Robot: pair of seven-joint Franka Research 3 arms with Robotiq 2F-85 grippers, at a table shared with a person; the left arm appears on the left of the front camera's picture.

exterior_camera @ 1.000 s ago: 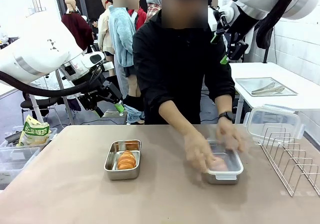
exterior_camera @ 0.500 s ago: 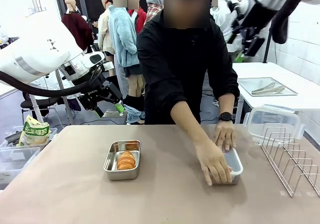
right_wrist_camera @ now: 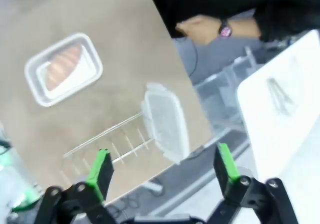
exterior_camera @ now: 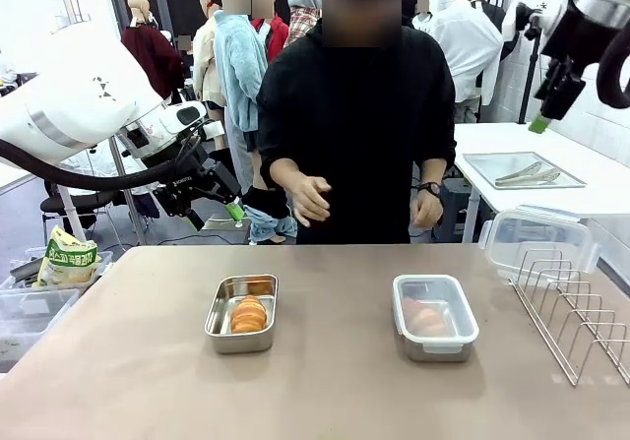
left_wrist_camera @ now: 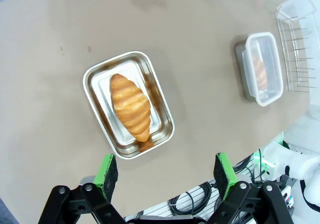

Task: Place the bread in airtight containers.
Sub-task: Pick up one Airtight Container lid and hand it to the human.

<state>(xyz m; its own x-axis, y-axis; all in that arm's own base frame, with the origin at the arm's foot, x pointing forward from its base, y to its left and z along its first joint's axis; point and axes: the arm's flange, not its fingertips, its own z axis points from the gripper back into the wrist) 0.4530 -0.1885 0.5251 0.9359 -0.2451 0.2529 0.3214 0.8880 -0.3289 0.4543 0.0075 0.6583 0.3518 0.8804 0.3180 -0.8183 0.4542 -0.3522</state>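
Steel tin [exterior_camera: 241,314] sits open on the bench [exterior_camera: 325,391] with a croissant [exterior_camera: 249,313] inside, well ahead of the left gripper [left_wrist_camera: 165,170], which hangs up off the bench, jaws spread wide, empty. Second tin [exterior_camera: 435,317] has its lid on over a second croissant [exterior_camera: 423,318], far from the right gripper [right_wrist_camera: 161,168], also spread and empty.

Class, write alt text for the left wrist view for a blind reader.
A croissant lies in an open steel tin on a tan table. Farther off, a lidded tin holds another croissant; the left claw stands open in the foreground.
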